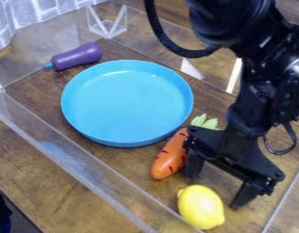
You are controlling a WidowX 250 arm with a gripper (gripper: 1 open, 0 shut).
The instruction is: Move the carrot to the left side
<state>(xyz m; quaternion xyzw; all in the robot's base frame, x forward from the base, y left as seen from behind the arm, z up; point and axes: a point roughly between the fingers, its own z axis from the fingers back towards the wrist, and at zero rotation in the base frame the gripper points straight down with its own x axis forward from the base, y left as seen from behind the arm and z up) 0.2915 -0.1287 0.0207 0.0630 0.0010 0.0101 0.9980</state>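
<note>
The carrot (171, 155) lies on the desk (55, 146), between the blue plate (127, 103) and the yellow lemon (201, 207). The black claw (203, 162) stands spread just beside it, partly covering its leafy top.

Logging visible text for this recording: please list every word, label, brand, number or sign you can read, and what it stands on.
None: no readable text, brand, number or sign shows anywhere in the current picture. The carrot carries only dark marks, not lettering.
</note>
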